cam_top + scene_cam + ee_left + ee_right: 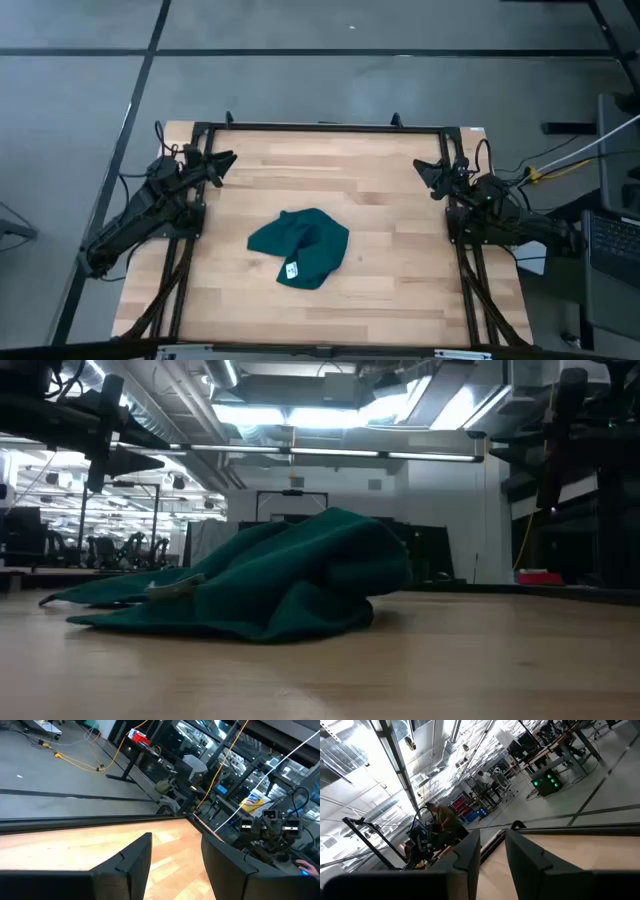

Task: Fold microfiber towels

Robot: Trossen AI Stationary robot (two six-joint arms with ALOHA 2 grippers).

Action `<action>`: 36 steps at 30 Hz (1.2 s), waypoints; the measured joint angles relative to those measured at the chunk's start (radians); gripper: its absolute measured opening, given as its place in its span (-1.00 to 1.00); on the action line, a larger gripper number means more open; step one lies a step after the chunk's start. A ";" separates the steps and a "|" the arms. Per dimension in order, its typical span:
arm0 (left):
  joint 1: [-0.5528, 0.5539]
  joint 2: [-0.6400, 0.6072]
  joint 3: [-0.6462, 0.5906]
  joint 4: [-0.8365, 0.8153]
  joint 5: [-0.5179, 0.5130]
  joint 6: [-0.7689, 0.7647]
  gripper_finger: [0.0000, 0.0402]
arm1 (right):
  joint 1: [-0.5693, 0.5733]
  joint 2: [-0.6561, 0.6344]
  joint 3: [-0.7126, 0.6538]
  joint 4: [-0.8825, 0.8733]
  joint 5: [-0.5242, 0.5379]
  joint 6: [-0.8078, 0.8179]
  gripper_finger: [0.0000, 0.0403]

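Observation:
The dark teal-green microfiber towel [300,245] lies crumpled in a heap at the middle of the wooden table, its small white tag [291,269] on top near the near edge. In the low view the towel [270,580] humps up from the tabletop. My left gripper [226,160] waits at the far left of the table, open and empty, well clear of the towel; its fingers show in its wrist view [175,862]. My right gripper [421,169] waits at the far right, open and empty, and shows in its wrist view [492,852].
A black frame [320,127] runs along the table's far edge and down both sides. Bare wood lies all round the towel. Cables and a laptop [610,245] sit off the table at the right. A person [442,817] shows far beyond the table.

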 joint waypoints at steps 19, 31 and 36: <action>-0.001 0.009 -0.002 -0.152 0.158 -0.008 -0.35 | 0.000 0.002 0.000 -0.167 -0.065 0.119 -0.75; -0.095 0.074 -0.006 -0.235 0.301 -0.060 -0.49 | 0.000 0.126 0.144 -0.292 -0.221 0.182 -0.50; -0.166 0.168 -0.007 -0.306 0.358 -0.170 -0.31 | 0.000 0.159 0.219 -0.292 -0.199 0.140 -0.40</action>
